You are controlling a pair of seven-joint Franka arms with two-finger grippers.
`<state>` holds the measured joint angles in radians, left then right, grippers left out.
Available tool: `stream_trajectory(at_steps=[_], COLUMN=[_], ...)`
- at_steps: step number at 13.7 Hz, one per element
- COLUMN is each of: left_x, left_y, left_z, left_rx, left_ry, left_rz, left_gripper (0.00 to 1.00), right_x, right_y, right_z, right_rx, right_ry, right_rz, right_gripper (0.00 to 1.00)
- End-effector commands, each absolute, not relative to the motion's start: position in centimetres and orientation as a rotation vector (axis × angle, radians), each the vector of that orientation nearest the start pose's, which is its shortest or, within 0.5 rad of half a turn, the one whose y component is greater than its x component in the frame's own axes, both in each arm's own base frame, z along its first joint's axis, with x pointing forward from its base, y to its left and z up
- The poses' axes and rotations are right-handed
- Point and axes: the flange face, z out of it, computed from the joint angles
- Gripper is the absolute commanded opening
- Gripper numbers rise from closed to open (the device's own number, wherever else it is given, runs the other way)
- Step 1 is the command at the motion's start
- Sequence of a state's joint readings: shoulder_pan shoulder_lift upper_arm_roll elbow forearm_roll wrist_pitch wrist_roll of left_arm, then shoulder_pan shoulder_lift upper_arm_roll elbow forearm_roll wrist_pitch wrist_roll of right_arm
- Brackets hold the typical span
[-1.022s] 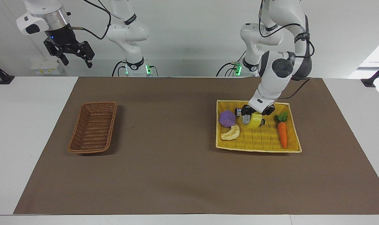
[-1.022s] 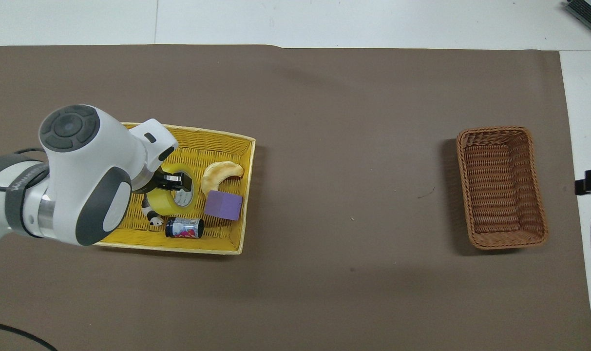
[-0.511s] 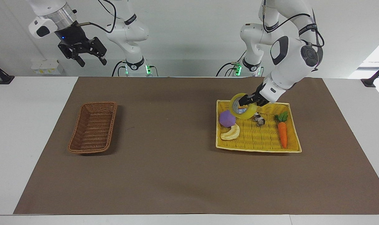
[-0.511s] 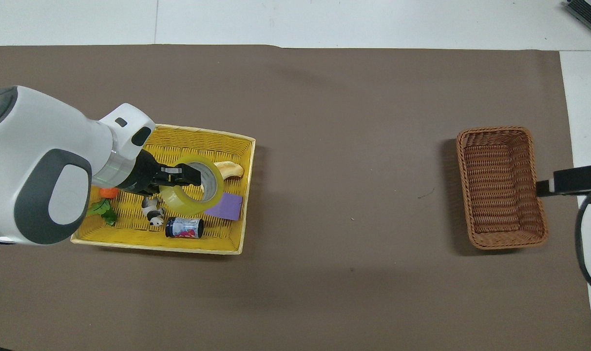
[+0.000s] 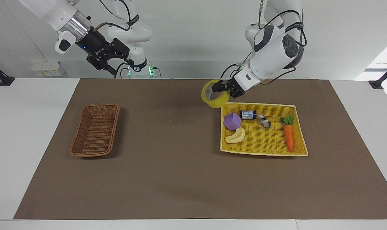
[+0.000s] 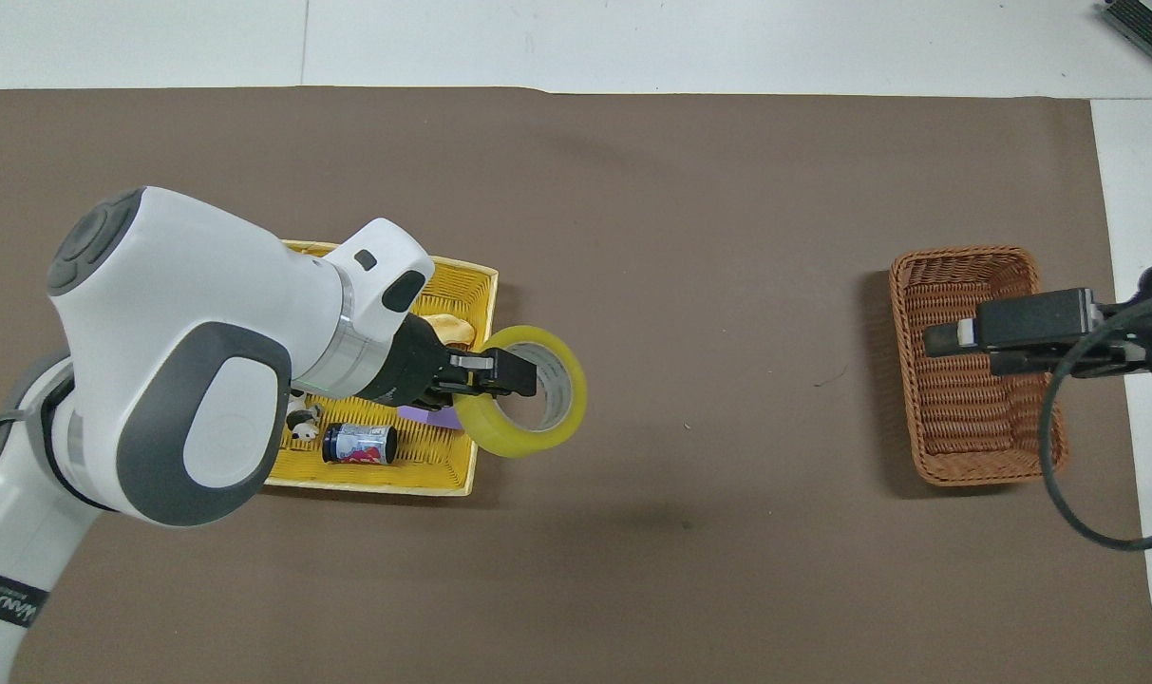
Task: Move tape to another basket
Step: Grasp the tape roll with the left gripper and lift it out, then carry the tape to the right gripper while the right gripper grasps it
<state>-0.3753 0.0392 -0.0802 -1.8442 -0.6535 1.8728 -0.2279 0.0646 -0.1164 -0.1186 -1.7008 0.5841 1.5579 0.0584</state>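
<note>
The tape (image 5: 212, 99), a yellow translucent roll, hangs in the air with my left gripper (image 5: 221, 89) shut on its rim. It is over the brown mat, just off the corner of the yellow tray (image 5: 263, 152) toward the right arm's end. From above, the tape (image 6: 538, 439) overlaps the tray's edge (image 6: 376, 484) and the left gripper (image 6: 514, 372) pinches one wall of the roll. The dark brown wicker basket (image 5: 94, 154) stands empty toward the right arm's end. My right gripper (image 5: 118, 65) is open, raised high; in the overhead view the right gripper (image 6: 960, 342) covers part of the basket (image 6: 989, 475).
In the yellow tray lie a purple block (image 5: 232, 121), a pale crescent toy (image 5: 234, 136), a small dark jar (image 5: 248, 114), a little black-and-white animal figure (image 5: 264, 121) and a toy carrot (image 5: 288, 135). Brown mat stretches between tray and basket.
The left gripper closed on the tape, lifted it out of the yellow tray and carried it toward the right arm's end. The right gripper swung in above the basket.
</note>
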Motion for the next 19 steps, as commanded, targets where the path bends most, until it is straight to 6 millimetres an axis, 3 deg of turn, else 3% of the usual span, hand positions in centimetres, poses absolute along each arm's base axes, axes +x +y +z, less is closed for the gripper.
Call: stream_trajectory(at_steps=[1,3,6,8,10,12,15,19], left_x=[48.2,46.6,44.4,43.5,42.6,42.4,40.8,40.6], left_y=[-32.6,-35.8,-41.2,-43.1,-44.4,-45.1,-46.7,-46.9], left_z=[53.4,54.3,56.1,57.0,57.8,58.5,59.0,58.9], left_rx=[2.391,2.337,2.271,2.245,2.222,2.197,2.19,2.192], left_ry=[0.008,0.078,0.194,0.222,0.232,0.261,0.249,0.265], left_rz=[-0.306,-0.33,-0.237,-0.202,-0.171,-0.13,-0.126,-0.145], left_gripper=[0.0,0.0,0.0,0.0,0.0,0.0,0.0,0.0], right_x=[51.8,51.8,51.5,50.0,48.7,48.4,48.4,48.4], right_y=[3.2,5.2,6.3,6.4,5.4,3.4,4.2,4.3], right_z=[61.9,60.4,59.0,58.4,57.9,57.9,57.9,58.0], right_rx=[-2.433,-2.391,-2.359,-2.355,-2.357,-2.355,-2.357,-2.346], right_ry=[0.178,0.131,0.072,0.062,-0.048,-0.051,-0.051,0.01], right_rz=[0.02,0.022,0.04,0.067,0.107,0.108,0.116,0.142], right_gripper=[1.0,1.0,1.0,1.0,1.0,1.0,1.0,1.0])
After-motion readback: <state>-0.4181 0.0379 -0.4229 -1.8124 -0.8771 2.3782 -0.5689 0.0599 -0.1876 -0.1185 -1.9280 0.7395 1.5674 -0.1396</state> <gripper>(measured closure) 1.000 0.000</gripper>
